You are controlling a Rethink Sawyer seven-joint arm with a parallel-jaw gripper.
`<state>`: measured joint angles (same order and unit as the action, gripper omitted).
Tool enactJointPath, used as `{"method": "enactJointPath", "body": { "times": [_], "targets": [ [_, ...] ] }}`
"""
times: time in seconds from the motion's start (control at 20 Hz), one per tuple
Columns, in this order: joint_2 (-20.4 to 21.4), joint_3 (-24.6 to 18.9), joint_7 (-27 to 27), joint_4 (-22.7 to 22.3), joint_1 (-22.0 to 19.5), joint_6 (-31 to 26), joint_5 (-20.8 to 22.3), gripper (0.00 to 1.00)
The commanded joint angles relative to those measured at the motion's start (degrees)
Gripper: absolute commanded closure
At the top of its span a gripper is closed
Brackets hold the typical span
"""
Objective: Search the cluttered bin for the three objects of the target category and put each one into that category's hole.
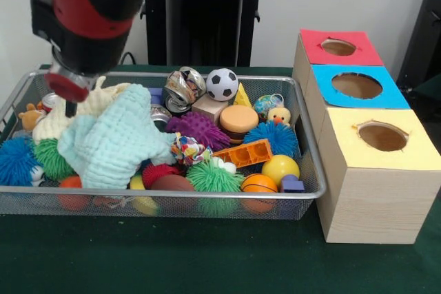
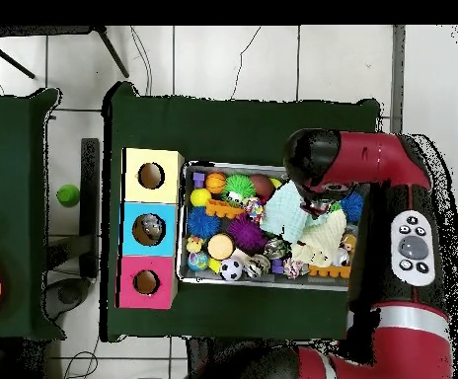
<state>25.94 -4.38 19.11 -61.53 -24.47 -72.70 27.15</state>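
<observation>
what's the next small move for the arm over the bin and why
Probably a short straight descent onto the pale cloths. The gripper hangs just above the cream cloth and the mint cloth at the bin's end away from the boxes. Those cloths cover toys beneath, so shifting them would expose more. Its open or shut state is unclear.

Front view: bin [image 1: 306,139] sits on bench [image 1: 172,259], three-hole box row just right of it. The hole [image 1: 356,85] is the middle one. In bin: cloth [image 1: 114,142] heaped left, soccer ball [image 1: 222,84] at back, basketball [image 1: 258,184] front right. End effector [image 1: 69,91] above the bin's left end, over cloth.
</observation>
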Motion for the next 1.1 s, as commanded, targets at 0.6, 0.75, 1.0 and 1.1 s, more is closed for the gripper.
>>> {"method": "enactJointPath", "body": {
  "times": [0.6,0.75,1.0,1.1],
  "targets": [
    [19.24,-15.46,-12.82,-31.16,-21.49,19.65,-9.16,0.00],
    [18.95,-18.46,-12.30,-33.86,-25.07,22.34,-9.51,0.00],
    [17.31,-20.40,-8.66,-35.61,-26.33,26.29,-6.22,0.00],
    [17.48,-21.61,-7.07,-36.83,-26.83,27.48,-6.58,0.00]
  ]
}}
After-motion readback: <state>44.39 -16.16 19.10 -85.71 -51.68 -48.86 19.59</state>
